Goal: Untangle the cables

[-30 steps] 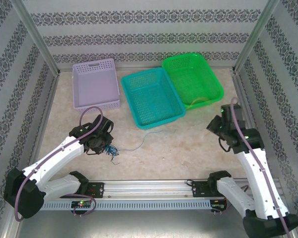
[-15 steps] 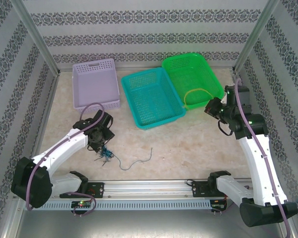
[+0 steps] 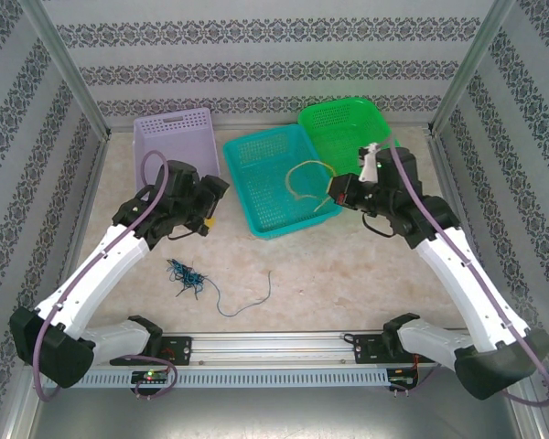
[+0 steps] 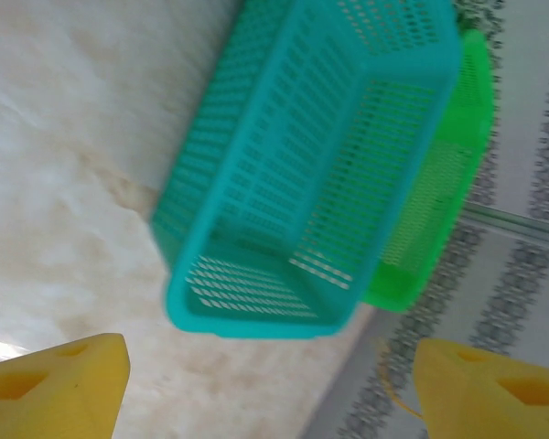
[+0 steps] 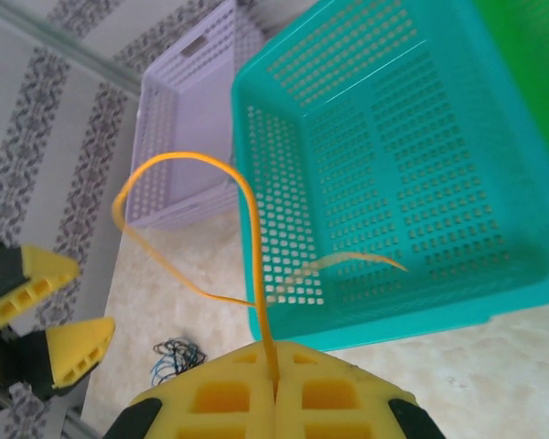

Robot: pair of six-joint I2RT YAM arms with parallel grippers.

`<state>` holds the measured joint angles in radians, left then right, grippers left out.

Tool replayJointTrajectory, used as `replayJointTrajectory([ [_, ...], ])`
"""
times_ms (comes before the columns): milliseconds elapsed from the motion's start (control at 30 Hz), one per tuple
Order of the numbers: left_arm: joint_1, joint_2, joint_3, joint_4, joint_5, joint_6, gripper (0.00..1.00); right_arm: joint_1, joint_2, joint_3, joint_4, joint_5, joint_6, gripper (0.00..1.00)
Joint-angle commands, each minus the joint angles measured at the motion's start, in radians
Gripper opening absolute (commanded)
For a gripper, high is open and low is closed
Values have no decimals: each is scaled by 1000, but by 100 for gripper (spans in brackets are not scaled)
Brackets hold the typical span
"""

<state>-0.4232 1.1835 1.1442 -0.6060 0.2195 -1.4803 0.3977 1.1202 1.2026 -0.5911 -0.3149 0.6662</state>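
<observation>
The bench (image 3: 348,265) fills the middle of the top view. Three baskets stand along its upper edge: the lavender basket (image 3: 176,146) at upper left, the teal basket (image 3: 274,178) in the centre, and the green basket (image 3: 352,137) touching it at upper right.

The left pincer (image 3: 215,204) hangs left of centre, in front of the gap between the lavender and teal baskets. Its fingers are wide apart with nothing between them. In its wrist view the teal basket's wall lies straight ahead, with the green basket behind.

The right pincer (image 3: 337,193) is right of centre at the teal basket's right rim. Its fingers are pressed together on the yellow cable (image 5: 181,155), which loops up over that basket.

The tangle (image 3: 188,274) of blue and black cables lies on bare bench at lower left, below the left pincer and apart from it. One thin strand trails off to the right.
</observation>
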Motion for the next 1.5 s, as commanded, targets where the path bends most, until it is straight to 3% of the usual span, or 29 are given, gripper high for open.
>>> replayJointTrajectory([
  [0, 6, 19, 41, 96, 87, -148, 83, 61, 49, -8, 100, -36, 5, 0],
  [267, 7, -32, -6, 71, 104, -370, 99, 192, 174, 47, 165, -109, -98, 0],
  [533, 7, -82, -154, 193, 114, -546, 100, 259, 252, 89, 155, -142, -199, 0],
  [800, 7, -87, -152, 227, 121, -598, 97, 339, 305, 141, 112, -111, -269, 0],
  [933, 7, -116, -178, 228, 93, -618, 83, 358, 309, 143, 112, -114, -274, 0],
  [1167, 17, -125, -201, 233, 60, -604, 44, 379, 280, 131, 76, -114, -304, 0],
  [1333, 71, -106, -161, 155, 43, -462, 24, 384, 248, 128, 25, -148, -336, 0],
  [1467, 140, -51, -80, 161, 37, -245, 9, 386, 252, 148, -56, -247, -367, 0],
])
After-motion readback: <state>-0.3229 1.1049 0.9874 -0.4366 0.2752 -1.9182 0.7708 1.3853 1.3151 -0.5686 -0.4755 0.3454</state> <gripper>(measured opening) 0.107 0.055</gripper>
